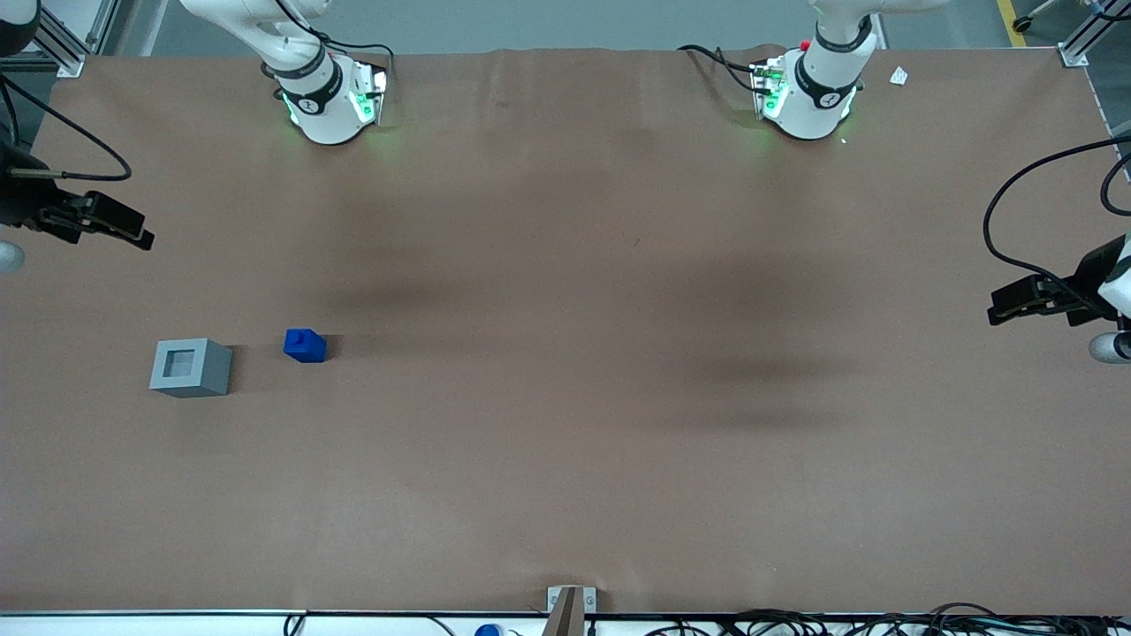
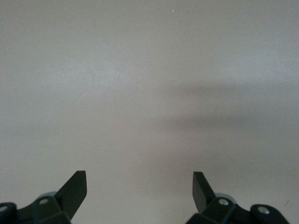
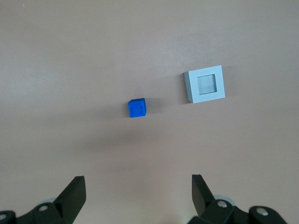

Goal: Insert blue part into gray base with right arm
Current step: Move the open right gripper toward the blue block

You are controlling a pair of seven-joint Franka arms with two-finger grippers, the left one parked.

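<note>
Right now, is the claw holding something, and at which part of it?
Nothing is held. The claw is open and hangs above the table, apart from the blue part and the gray base, which stand beside each other.

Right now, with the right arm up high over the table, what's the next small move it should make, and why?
Probably lower the gripper toward the blue part. Its fingers are open and empty, well above the table, and the blue part sits free on the mat beside the gray base, not touching it. The base's recess is empty, so the part has to be picked up first.
</note>
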